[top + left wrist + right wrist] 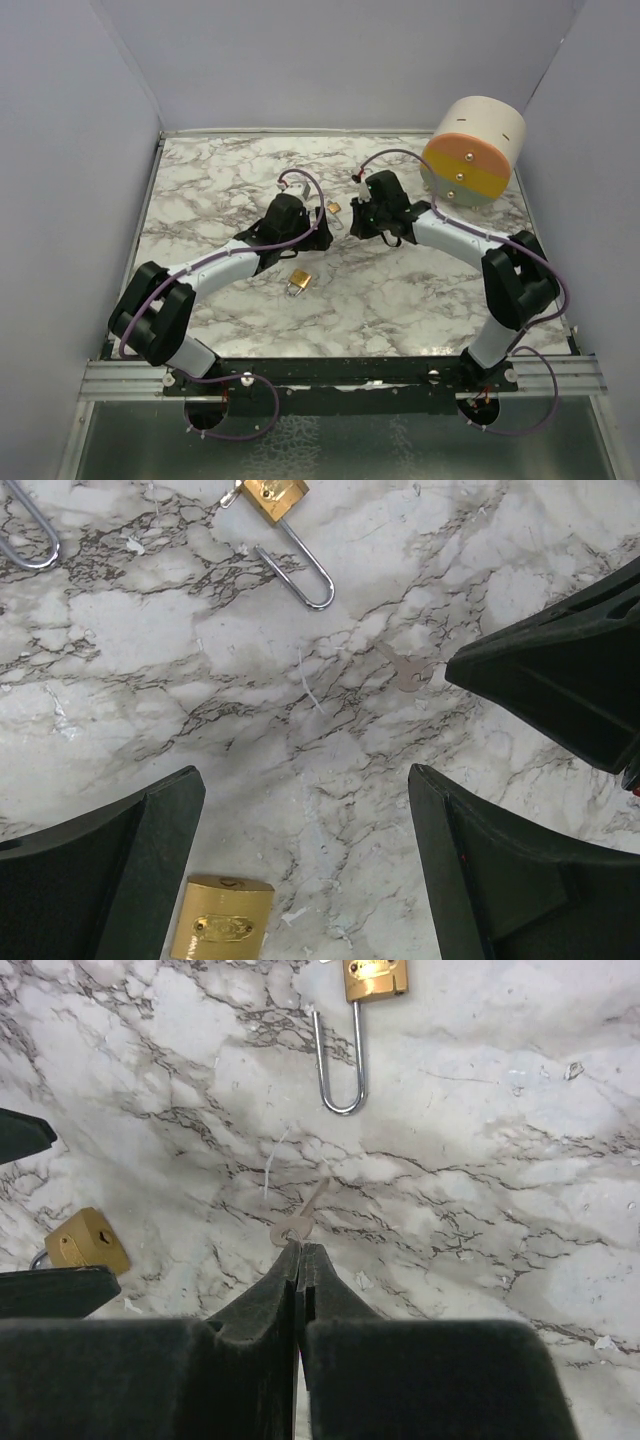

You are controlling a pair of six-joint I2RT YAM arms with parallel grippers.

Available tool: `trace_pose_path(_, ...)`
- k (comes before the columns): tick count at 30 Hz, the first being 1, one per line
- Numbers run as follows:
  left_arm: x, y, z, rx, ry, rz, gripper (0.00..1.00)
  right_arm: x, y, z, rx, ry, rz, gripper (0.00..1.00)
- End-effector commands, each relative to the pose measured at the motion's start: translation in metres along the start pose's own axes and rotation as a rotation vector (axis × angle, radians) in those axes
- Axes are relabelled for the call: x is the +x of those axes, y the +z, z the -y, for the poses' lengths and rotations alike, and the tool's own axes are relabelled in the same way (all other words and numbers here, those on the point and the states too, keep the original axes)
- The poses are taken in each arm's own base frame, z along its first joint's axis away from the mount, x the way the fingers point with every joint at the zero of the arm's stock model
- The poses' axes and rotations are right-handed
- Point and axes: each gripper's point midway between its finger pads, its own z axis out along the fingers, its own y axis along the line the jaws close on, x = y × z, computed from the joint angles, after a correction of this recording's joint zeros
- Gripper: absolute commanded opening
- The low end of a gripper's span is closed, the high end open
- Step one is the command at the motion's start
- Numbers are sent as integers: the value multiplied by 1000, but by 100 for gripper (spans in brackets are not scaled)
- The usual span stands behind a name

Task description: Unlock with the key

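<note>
A small silver key (296,1222) shows against the marble table (400,290) between both arms. My right gripper (300,1247) is shut, its tips at the key's round head; I cannot tell whether they pinch it. The left wrist view shows the key (405,672) beside a right finger (560,680). My left gripper (305,780) hangs open over bare marble just short of the key. A brass padlock (375,978) with a long open shackle (340,1060) lies beyond the key. In the top view both grippers (340,228) meet at the table's middle.
A second brass padlock (298,282) lies nearer the arm bases, by the left gripper's left finger (140,860). Another steel shackle (25,530) shows at the far left. A large cream, orange and yellow cylinder (475,150) stands at the back right. Grey walls enclose the table.
</note>
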Motion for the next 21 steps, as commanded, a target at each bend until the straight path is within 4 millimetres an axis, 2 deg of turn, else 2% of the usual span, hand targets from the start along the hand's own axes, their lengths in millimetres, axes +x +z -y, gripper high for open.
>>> trace_pose_path(1, -18, -5, 14, 78, 17, 72, 86, -32, -16, -12, -22, -9, 100, 1)
trace_pose_path(10, -30, -7, 22, 174, 39, 242, 86, -64, -42, -17, -14, -25, 196, 1)
trace_pose_path(21, -49, -21, 30, 280, 182, 498, 82, -90, -57, -26, -36, -28, 245, 1)
